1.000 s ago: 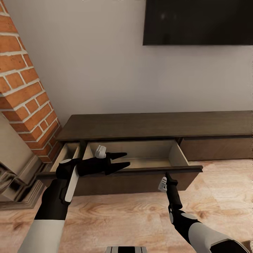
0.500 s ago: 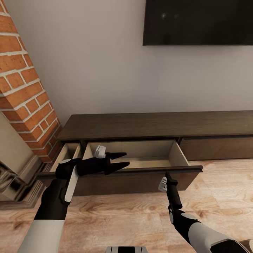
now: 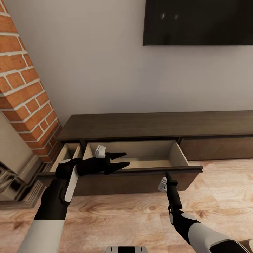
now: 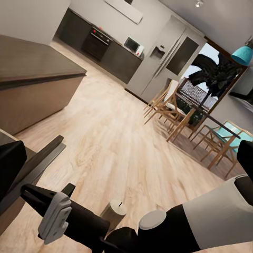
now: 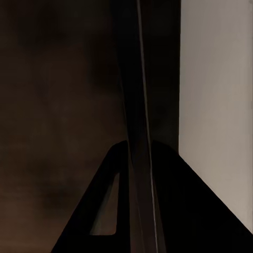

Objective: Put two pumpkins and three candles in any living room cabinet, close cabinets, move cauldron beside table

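The long dark-brown cabinet (image 3: 154,125) stands against the wall with a wide drawer (image 3: 147,154) pulled out; what shows of its pale inside is bare. My left gripper (image 3: 123,159) hovers open over the drawer's left front corner, with nothing between its fingers (image 4: 39,161). Lower down, my right gripper (image 3: 166,175) is at the top edge of the drawer front (image 3: 140,180) and looks shut on it; its wrist view has that dark panel (image 5: 58,105) right against the lens. A candle (image 4: 114,210) stands on the floor beyond my right arm. Pumpkins and cauldron are out of view.
A brick fireplace (image 3: 24,91) with a grey surround stands left of the cabinet. Beside it a narrow drawer (image 3: 66,151) is also open. A dark TV (image 3: 198,21) hangs above. Wooden dining chairs and a table (image 4: 179,108) stand far across the wood floor.
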### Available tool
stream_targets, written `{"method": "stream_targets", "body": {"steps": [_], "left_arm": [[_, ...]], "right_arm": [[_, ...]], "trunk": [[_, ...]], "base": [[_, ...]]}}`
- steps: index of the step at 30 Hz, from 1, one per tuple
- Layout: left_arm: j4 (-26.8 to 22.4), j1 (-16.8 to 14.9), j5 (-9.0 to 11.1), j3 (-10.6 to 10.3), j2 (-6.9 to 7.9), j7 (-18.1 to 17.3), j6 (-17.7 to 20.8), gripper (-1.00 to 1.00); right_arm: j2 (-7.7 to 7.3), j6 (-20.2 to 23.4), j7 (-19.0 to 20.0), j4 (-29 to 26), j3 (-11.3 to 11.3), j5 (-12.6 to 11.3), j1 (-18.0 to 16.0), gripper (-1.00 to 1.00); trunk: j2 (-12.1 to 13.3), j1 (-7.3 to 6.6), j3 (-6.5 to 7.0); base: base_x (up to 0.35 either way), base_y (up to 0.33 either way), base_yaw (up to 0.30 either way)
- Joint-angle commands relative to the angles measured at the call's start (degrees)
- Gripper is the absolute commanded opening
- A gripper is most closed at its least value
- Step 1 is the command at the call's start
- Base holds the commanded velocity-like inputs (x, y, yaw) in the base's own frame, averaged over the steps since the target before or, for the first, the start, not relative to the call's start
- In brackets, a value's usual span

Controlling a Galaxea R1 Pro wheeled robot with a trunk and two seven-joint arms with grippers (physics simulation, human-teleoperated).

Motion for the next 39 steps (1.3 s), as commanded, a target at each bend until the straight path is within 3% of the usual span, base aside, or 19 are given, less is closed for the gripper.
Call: {"method": "stream_targets", "body": {"steps": [1, 2, 3, 17, 34, 39], "left_arm": [[0.01, -0.01, 0.0, -0.01, -0.01, 0.0, -0.01, 1.0], [0.01, -0.01, 0.0, -0.01, -0.01, 0.0, -0.01, 1.0], [0.01, -0.01, 0.0, -0.01, -0.01, 0.0, -0.01, 1.0], [0.01, 0.01, 0.0, -0.05, -0.01, 0.0, -0.01, 1.0], [0.01, 0.03, 0.0, -0.01, -0.01, 0.07, -0.01, 1.0], [0.01, 0.02, 0.0, -0.01, -0.02, 0.15, -0.01, 1.0]], "right_arm": [[0.03, 0.14, 0.86, 0.07, 2.34, 0.5, 0.08, -1.0], [0.03, 0.15, 0.86, 0.05, 2.34, 0.5, 0.08, -1.0], [0.02, 0.12, 0.86, 0.04, 2.34, 0.5, 0.09, 1.0], [0.02, -0.09, 0.88, 0.12, 2.27, 0.54, 0.08, 1.0], [-0.05, -0.45, 0.61, 0.05, 2.32, 0.55, 0.28, 1.0], [-0.27, -0.12, -2.23, -0.04, 2.34, 0.63, 0.41, 1.0]], "trunk": [[0.01, 0.01, -0.01], [0.01, 0.01, -0.01], [0.01, 0.01, -0.01], [0.01, 0.01, -0.01], [0.01, 0.01, -0.01], [0.01, 0.01, -0.01]], "base": [[0.0, 0.0, 0.0], [0.0, 0.0, 0.0], [0.0, 0.0, 0.0], [-0.126, 0.0, 0.0], [-0.008, 0.0, 0.0], [0.0, 0.0, 0.0]]}}
